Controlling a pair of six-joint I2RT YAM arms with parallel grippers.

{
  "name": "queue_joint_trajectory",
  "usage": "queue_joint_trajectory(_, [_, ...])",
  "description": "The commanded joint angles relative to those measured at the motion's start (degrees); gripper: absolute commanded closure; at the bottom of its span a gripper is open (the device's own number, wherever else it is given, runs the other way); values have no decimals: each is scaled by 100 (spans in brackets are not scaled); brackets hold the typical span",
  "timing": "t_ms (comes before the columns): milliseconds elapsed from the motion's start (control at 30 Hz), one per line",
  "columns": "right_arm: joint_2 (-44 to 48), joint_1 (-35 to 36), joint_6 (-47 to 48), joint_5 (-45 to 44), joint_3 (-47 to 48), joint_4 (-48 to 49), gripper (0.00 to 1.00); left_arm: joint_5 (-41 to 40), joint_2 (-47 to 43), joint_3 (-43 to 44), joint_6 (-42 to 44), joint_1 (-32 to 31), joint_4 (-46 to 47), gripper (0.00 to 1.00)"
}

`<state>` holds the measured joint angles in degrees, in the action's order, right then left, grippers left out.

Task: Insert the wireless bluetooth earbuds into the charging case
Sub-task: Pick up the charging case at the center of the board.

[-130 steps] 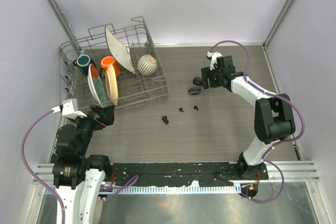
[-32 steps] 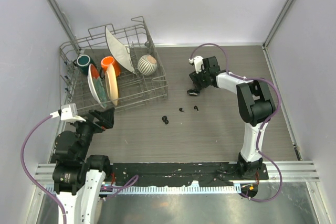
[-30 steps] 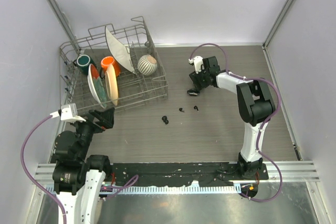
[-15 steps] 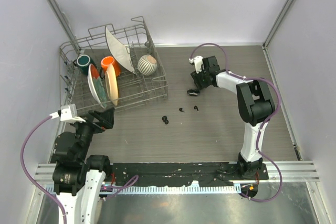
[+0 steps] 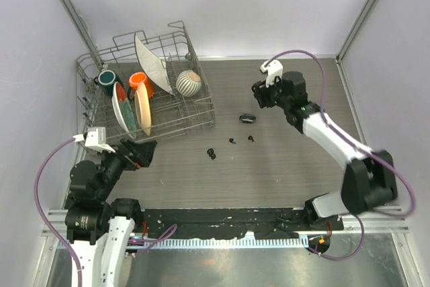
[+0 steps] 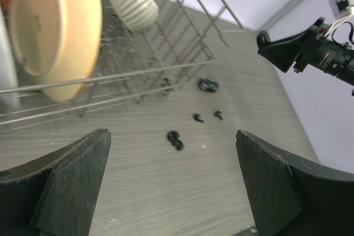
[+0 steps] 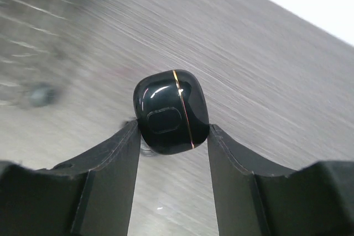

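In the right wrist view a glossy black charging case (image 7: 171, 111) with a thin gold seam sits between my right gripper's (image 7: 172, 136) fingers, which are shut on it above the wood-grain table. From above, that gripper (image 5: 262, 96) hangs right of the dish rack, and the case is lost among its fingers. A second black case (image 5: 247, 118) lies on the table. Tiny black earbuds lie loose: a pair (image 5: 212, 154) touching, one (image 5: 232, 142) and one more (image 5: 251, 139). My left gripper (image 5: 142, 152) is open near the rack's front, with the earbuds (image 6: 175, 139) ahead of it.
A wire dish rack (image 5: 201, 109) at the left back holds plates, an orange mug (image 5: 138, 81), a teal mug (image 5: 106, 78) and a ribbed white bowl (image 5: 189, 83). Grey walls close in the table on three sides.
My right gripper has closed on one of the two cases and lifted it up, leaving one case on the table. My left arm has shifted slightly right.
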<state>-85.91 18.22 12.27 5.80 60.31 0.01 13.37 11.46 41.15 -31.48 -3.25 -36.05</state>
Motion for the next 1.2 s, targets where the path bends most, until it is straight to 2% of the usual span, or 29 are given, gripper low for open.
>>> queue_joint_trajectory(0, [1564, 855, 80, 1263, -861, 264, 99, 1724, 548, 673, -323, 34, -181, 0])
queue_joint_trajectory(67, [1918, 1252, 477, 1213, -942, -123, 99, 2116, 927, 868, -437, 26, -533, 0])
queue_joint_trajectory(233, [2797, 1920, 162, 1214, -846, -616, 99, 2468, 910, 1325, -709, 26, -596, 0])
queue_joint_trajectory(300, [3000, 2132, 188, 1247, -855, -747, 99, 2644, 963, 1352, -903, 26, -508, 0])
queue_joint_trajectory(400, [3334, 2458, 135, 1248, -942, -1011, 99, 2487, 1016, 1256, -894, 34, -666, 0])
queue_joint_trajectory(467, [3492, 2633, -13, 1204, -1065, -1003, 99, 2539, 1042, 1116, -1131, 26, -421, 0])
queue_joint_trajectory(800, [3573, 3126, -954, 730, -1400, -766, 99, 1977, 1042, 1115, -552, -150, -306, 0])
queue_joint_trajectory(933, [3292, 3275, -1078, 607, -1320, -722, 99, 2091, 1165, 922, -824, -404, 325, 0])
queue_joint_trajectory(1033, [3221, 3329, -1165, 510, -1312, -696, 99, 1548, 1121, 895, -929, -422, 152, 0])
queue_joint_trajectory(1100, [3203, 3346, -1392, 571, -1416, -573, 99, 1292, 876, 694, -1175, -422, 273, 0])
queue_joint_trajectory(1167, [3247, 3381, -1525, 632, -1557, -274, 99, 1352, 534, 213, -1386, -414, 861, 0])
